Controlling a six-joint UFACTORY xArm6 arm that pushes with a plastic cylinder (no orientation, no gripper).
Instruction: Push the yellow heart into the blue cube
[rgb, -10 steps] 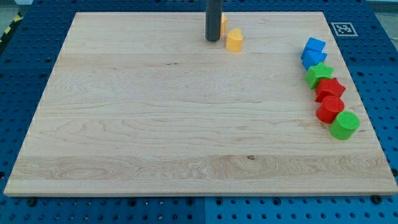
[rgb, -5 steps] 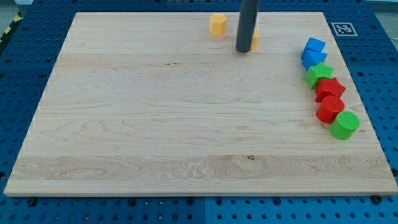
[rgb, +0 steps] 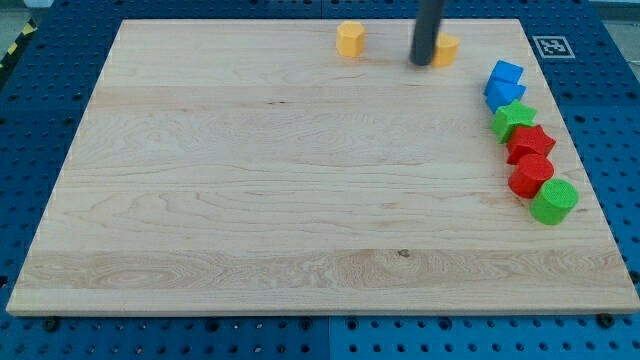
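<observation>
The yellow heart (rgb: 448, 48) lies near the view's top edge of the wooden board (rgb: 250, 200), right of centre. My tip (rgb: 424, 63) is right against its left side, and the rod hides part of the heart. The blue cube (rgb: 507, 73) sits to the right of the heart and a little lower, with a clear gap between them. It heads a line of blocks along the board's right side.
A second yellow block (rgb: 349, 39) sits to the left of my tip near the top edge. Below the blue cube come another blue block (rgb: 503, 96), a green star (rgb: 513, 120), a red star (rgb: 529, 143), a red block (rgb: 530, 176) and a green cylinder (rgb: 553, 201).
My tip has moved right and slightly towards the view's top, carrying the yellow heart with it closer to the blue cube. The second yellow block came out from behind the rod.
</observation>
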